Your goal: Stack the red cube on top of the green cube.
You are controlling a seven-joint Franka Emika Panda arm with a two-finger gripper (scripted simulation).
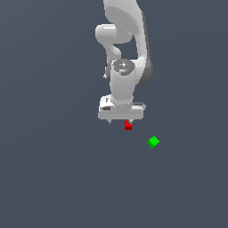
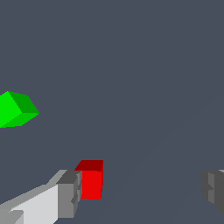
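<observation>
The red cube [image 1: 128,125] sits just under the white gripper [image 1: 120,121], toward the exterior view's right. In the wrist view the gripper [image 2: 140,190] is open, with its jaws far apart. The red cube [image 2: 92,179] lies below the jaws, partly hidden behind one grey finger pad [image 2: 68,194]. The other pad [image 2: 213,188] is well away from it. The green cube [image 1: 153,142] rests on the floor apart from the gripper, to the exterior view's right of the red cube and nearer the camera. It also shows at the edge of the wrist view [image 2: 15,109].
The floor [image 1: 53,169] is a plain dark grey-blue surface. The white arm [image 1: 124,40] rises above the gripper toward the top of the exterior view.
</observation>
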